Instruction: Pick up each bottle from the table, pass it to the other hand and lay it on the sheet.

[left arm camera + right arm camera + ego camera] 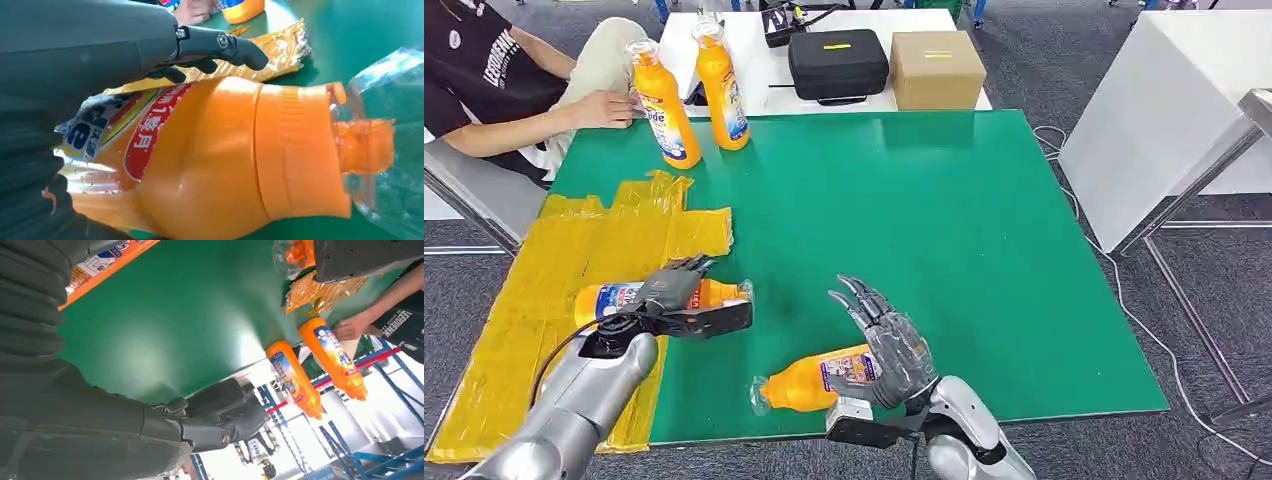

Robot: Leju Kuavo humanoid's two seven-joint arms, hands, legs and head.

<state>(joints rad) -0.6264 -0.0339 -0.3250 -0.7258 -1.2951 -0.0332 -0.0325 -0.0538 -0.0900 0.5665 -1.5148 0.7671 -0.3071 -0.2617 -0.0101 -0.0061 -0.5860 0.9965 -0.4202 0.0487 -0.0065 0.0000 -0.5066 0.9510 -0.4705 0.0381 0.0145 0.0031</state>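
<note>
Orange detergent bottle (624, 298) lies on its side at the edge of the yellow plastic sheet (554, 260), cap end over the green table (924, 220); our left hand (674, 290) is wrapped over its middle, gripping it. Our right hand (889, 340) is spread wide w/ fingers apart, holding nothing, raised just above a 2nd bottle (809, 380) lying on its side near the front edge. Two more bottles (724, 85) stand upright at the far left corner, a person's hand (604, 108) beside them.
</note>
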